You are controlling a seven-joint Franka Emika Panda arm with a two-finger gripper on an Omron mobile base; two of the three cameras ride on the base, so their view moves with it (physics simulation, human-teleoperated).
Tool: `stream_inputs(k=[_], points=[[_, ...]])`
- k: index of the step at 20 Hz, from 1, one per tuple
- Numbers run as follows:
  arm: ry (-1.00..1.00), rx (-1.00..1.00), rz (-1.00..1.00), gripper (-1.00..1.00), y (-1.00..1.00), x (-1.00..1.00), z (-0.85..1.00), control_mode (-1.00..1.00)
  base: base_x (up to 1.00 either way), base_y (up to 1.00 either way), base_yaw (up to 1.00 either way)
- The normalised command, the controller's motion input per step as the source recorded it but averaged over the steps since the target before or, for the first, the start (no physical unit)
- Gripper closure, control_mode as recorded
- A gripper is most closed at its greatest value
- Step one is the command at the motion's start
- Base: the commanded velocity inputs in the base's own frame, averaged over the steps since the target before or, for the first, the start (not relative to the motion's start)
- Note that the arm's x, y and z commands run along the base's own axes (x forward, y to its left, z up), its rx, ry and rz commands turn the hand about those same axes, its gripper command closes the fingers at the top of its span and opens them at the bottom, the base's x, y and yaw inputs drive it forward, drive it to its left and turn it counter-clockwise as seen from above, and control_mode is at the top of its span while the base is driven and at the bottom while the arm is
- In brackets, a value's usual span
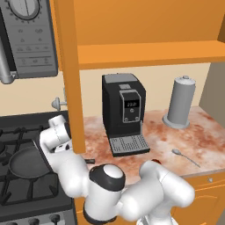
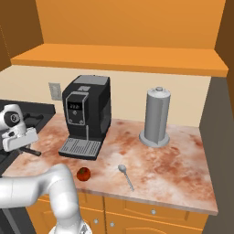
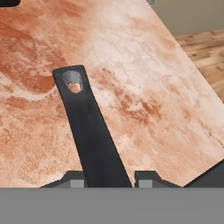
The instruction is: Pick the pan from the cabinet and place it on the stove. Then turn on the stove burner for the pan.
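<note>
The dark grey pan (image 1: pixel 27 163) rests on the black grates of the stove (image 1: pixel 26 193), on the burner at its right side. Its long black handle (image 3: pixel 89 127) runs right, out over the reddish counter (image 3: pixel 144 78), ending in a hanging hole. My gripper (image 3: pixel 109 179) is shut on the handle partway along, one fingertip (image 3: pixel 72 180) on each side. The hand (image 1: pixel 61 146) hovers low at the stove's right edge and also appears at the left of the right base view (image 2: pixel 19 139). The burner under the pan is hidden. The orange cabinet (image 1: pixel 145 52) hangs above, with its open door (image 1: pixel 70 74).
A black coffee machine (image 1: pixel 123 112) stands on the counter just right of the hand. Further right are a grey canister (image 1: pixel 180 103), a spoon (image 1: pixel 184 157) and a small red fruit (image 2: pixel 83 173). A grey microwave (image 1: pixel 28 37) hangs over the stove. Stove knobs (image 1: pixel 33 221) line its front.
</note>
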Motion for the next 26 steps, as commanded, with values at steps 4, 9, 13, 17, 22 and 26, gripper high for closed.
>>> stream_inputs(k=[4, 9, 13, 17, 22, 26], points=[[0.0, -0.01, 0.0, 1.0, 0.03, -0.28, 0.0, -1.0, 0.0, 0.0, 0.0], [0.01, -0.01, 0.0, 1.0, 0.02, -0.32, -0.02, -1.0, 0.0, 0.0, 0.0], [0.06, -0.03, 0.0, 1.0, 0.08, -0.16, -0.04, -1.0, 0.0, 0.0, 0.0], [0.04, -0.01, -0.01, 1.0, 0.06, 0.0, 0.0, -1.0, 0.0, 0.0, 0.0], [0.0, 0.0, 0.08, 1.0, -0.06, -0.04, 0.0, -1.0, 0.0, 0.0, 0.0], [0.0, 0.0, 0.1, 1.0, -0.13, -0.33, 0.0, -1.0, 0.0, 0.0, 0.0]])
